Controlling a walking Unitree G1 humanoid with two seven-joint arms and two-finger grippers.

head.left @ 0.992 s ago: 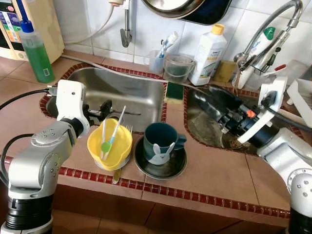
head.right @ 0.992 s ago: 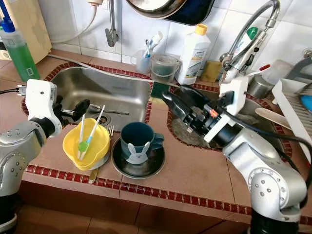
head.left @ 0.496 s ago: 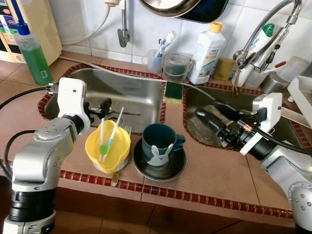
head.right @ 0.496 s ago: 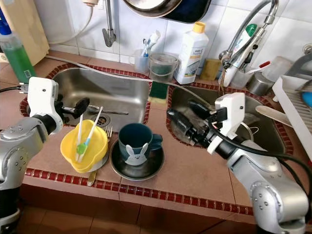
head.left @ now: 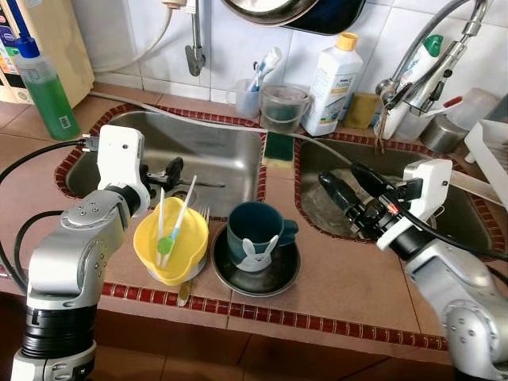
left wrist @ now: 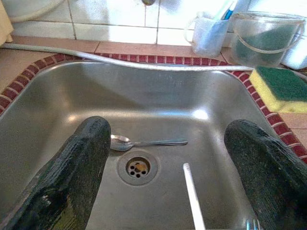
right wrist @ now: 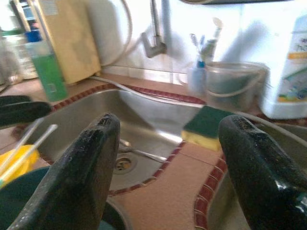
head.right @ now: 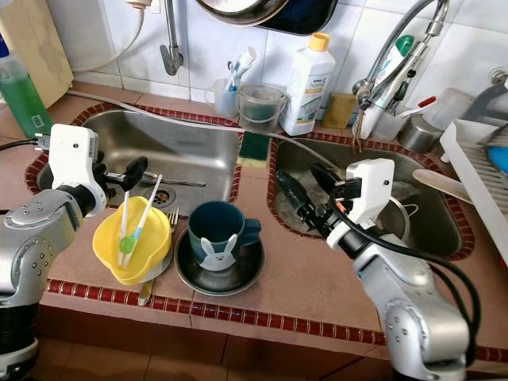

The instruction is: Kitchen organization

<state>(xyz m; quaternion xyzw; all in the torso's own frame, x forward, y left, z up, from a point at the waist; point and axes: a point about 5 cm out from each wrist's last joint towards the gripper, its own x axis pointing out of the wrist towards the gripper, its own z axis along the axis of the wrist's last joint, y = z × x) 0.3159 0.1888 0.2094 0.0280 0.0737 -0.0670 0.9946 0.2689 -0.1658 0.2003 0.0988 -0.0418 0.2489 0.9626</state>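
Note:
A teal mug with a rabbit face (head.left: 257, 236) stands on a dark plate (head.left: 255, 270) at the counter's front edge. Beside it a yellow bowl (head.left: 170, 240) holds two light utensils, with a fork under it. My left gripper (head.left: 164, 173) hovers open over the left sink (head.left: 202, 151), just behind the bowl; a spoon (left wrist: 146, 142) lies by the drain (left wrist: 138, 167) between its fingers. My right gripper (head.left: 351, 184) is open over the near edge of the right sink (head.left: 333, 210), pointing toward the sponge with nothing held.
Behind the sinks stand a cup with toothbrushes (head.left: 250, 94), a clear tub (head.left: 284, 106), a white bottle (head.left: 332, 75) and a green-yellow sponge (head.left: 279, 149). A green soap bottle (head.left: 41, 89) stands at the far left. The tap (head.left: 432, 49) curves over the right sink; a dish rack (head.right: 482, 163) is at right.
My right gripper has swung left and come down from deep over the right sink to its near-left edge, toward the mug. The camera has shifted a little. The left gripper stays put.

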